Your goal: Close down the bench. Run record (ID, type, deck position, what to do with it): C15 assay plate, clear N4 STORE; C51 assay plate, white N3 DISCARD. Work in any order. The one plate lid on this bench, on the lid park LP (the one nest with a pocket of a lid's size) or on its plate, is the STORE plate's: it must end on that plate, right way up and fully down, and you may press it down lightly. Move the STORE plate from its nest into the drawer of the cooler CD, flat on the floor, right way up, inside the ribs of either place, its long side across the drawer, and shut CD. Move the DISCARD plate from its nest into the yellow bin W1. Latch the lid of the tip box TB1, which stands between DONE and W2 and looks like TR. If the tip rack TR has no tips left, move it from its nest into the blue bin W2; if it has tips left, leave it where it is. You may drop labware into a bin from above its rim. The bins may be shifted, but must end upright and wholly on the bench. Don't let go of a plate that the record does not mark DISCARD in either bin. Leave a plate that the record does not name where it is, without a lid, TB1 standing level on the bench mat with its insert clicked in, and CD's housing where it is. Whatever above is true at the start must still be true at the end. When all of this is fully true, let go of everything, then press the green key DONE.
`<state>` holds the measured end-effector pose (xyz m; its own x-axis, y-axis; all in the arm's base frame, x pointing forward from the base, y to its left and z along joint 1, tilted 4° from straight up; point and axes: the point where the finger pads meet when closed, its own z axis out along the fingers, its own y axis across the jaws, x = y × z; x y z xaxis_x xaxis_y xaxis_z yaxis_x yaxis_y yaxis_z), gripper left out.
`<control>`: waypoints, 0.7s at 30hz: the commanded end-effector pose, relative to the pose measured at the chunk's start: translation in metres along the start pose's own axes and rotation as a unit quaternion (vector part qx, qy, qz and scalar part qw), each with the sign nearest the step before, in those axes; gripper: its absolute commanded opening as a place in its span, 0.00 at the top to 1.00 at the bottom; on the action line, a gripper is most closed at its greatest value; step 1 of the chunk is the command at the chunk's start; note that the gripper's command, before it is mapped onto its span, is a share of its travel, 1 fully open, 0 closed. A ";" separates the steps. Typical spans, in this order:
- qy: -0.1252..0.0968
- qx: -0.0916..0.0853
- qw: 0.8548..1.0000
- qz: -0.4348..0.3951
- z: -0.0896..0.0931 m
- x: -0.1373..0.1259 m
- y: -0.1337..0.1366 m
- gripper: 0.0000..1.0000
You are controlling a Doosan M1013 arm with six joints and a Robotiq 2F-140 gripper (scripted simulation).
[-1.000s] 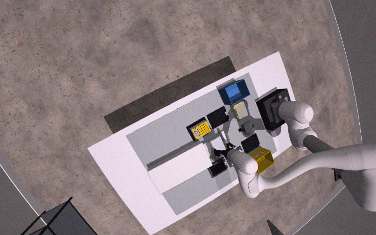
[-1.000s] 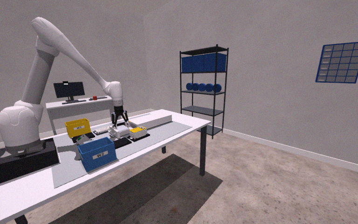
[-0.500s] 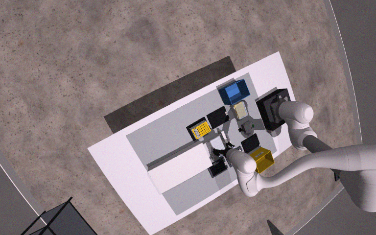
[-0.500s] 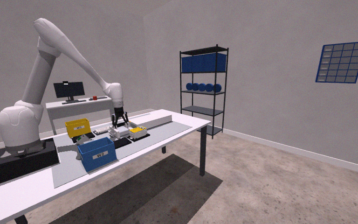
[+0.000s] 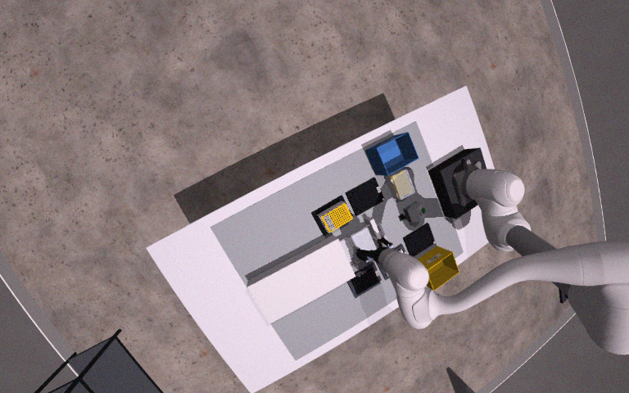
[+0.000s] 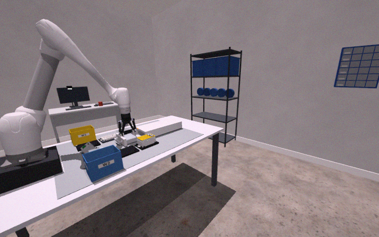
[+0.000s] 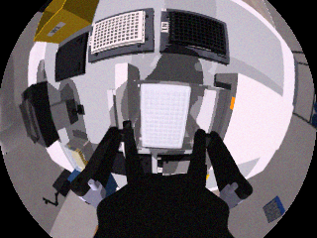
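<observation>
My gripper [image 7: 163,117] is open around the clear assay plate [image 7: 164,114], a pale rectangle with a fine grid that looks lidded. It lies flat in the open drawer [image 7: 212,106] of the cooler CD [image 5: 301,277]. In the overhead view the plate [image 5: 364,240] sits just past my gripper [image 5: 373,249], and it also shows in the side view [image 6: 128,137]. The white assay plate [image 7: 118,31] lies in its nest, also in the side view [image 6: 107,137]. The tip rack TR [image 5: 334,216] has a yellow top. The tip box TB1 [image 5: 401,183] stands by the blue bin W2 [image 5: 391,152].
The yellow bin W1 [image 5: 438,266] stands near my wrist. A dark gridded plate [image 7: 196,31] fills the nest beside the white plate. Empty black nests [image 5: 364,196] [image 5: 418,238] lie on the mat. The green key DONE [image 5: 423,210] is by TB1.
</observation>
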<state>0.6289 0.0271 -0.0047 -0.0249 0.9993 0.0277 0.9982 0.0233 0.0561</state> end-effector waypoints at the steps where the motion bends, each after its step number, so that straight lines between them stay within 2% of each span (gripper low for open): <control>1: 0.000 0.000 1.000 0.000 0.000 0.000 0.000 1.00; 21: 0.000 0.000 1.000 0.000 0.000 0.000 0.000 1.00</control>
<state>0.6289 0.0271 -0.0047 -0.0249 0.9993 0.0277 0.9982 0.0233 0.0561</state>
